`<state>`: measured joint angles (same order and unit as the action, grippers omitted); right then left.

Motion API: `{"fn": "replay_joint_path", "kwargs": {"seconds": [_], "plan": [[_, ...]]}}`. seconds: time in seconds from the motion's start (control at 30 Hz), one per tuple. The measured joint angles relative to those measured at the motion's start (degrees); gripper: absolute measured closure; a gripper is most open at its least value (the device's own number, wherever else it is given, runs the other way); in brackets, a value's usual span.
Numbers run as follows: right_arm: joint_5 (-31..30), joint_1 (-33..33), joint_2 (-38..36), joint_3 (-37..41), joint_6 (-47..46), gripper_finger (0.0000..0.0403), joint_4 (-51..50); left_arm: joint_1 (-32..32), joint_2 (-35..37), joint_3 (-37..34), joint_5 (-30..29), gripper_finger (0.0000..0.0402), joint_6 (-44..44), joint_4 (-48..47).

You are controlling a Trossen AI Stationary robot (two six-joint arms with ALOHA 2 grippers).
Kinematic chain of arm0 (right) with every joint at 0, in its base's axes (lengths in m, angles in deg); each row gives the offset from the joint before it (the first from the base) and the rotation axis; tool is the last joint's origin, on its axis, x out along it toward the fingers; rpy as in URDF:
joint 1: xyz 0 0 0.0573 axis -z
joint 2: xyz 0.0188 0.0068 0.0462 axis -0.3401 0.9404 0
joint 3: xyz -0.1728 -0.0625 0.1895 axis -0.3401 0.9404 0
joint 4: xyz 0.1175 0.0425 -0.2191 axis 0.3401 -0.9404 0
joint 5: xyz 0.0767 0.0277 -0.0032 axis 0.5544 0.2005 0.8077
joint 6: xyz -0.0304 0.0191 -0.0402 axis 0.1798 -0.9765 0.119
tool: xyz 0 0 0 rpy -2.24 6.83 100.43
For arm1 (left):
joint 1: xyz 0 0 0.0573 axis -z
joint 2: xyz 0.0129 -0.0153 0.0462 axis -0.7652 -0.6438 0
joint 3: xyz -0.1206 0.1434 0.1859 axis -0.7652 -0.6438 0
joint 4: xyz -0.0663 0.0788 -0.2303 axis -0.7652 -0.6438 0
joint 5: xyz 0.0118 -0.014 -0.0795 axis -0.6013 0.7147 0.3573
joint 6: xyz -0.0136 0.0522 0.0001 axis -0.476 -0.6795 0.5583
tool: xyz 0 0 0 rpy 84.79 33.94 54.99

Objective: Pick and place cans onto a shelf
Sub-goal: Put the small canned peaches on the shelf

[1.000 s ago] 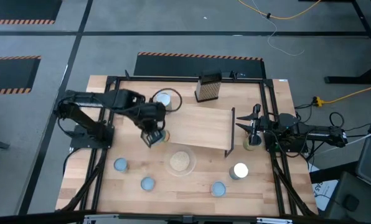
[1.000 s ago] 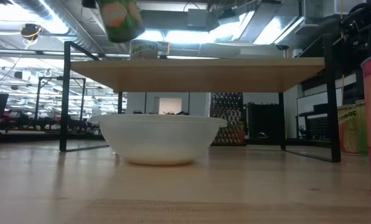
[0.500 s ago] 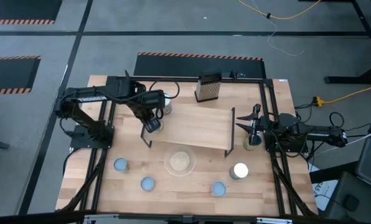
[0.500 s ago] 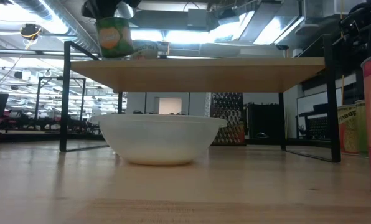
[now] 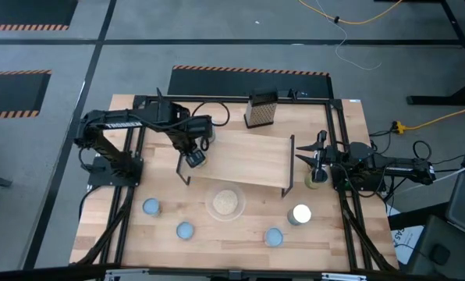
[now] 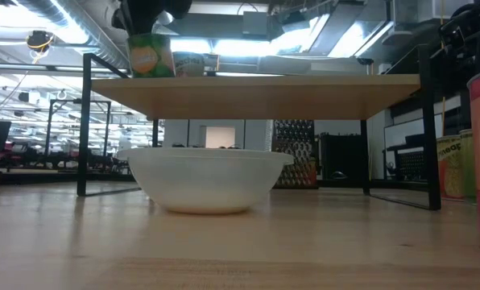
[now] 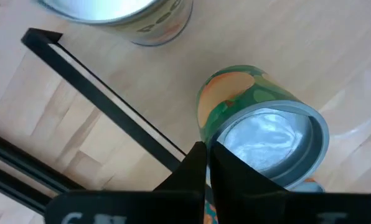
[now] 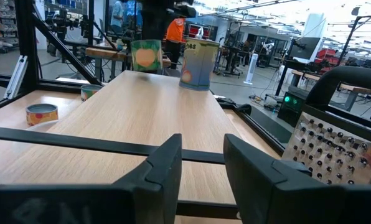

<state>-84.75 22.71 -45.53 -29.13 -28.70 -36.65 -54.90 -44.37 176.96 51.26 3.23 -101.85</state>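
Observation:
My left gripper [image 5: 194, 158] is over the left end of the shelf [image 5: 252, 160], shut on a green and orange can [image 6: 150, 55] with a silver top [image 7: 266, 140]. The can stands about upright, its bottom at the level of the shelf board [image 6: 256, 84]. A taller can [image 5: 205, 125] stands on the shelf's far left corner and also shows in the right wrist view [image 8: 198, 62]. My right gripper [image 5: 317, 158] is open and empty [image 8: 201, 168], just off the shelf's right end. My left gripper meets the green can at its top rim [image 7: 218, 152], coming from above and pointing down. The two fingers [image 7: 195, 163] stand close together at the rim's edge and hide the place of contact. The can is upright below them, on or just above the shelf board.
Short cans with blue-grey tops [image 5: 150, 207] [image 5: 185, 230] [image 5: 273, 236] and one with a white top [image 5: 300, 213] stand near the front edge. A round dish [image 5: 225, 202] sits in front of the shelf, a can [image 5: 318, 177] under my right gripper, a box grater [image 5: 261, 109] at the back.
My left gripper has carried the green can from the shelf's front left corner toward the far edge and then down. The can, high and tilted a second ago, now stands upright at the shelf board.

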Motion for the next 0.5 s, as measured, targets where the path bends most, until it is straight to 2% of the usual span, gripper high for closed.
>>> {"fn": "replay_joint_path", "kwargs": {"seconds": [0.5], "plan": [[0.0, 0.0, 0.0, -0.01, 0.0, 0.0279, 0.0, 0.0, -1.66, -0.02, -0.01, 0.0387, 0.14, -0.06]]}}
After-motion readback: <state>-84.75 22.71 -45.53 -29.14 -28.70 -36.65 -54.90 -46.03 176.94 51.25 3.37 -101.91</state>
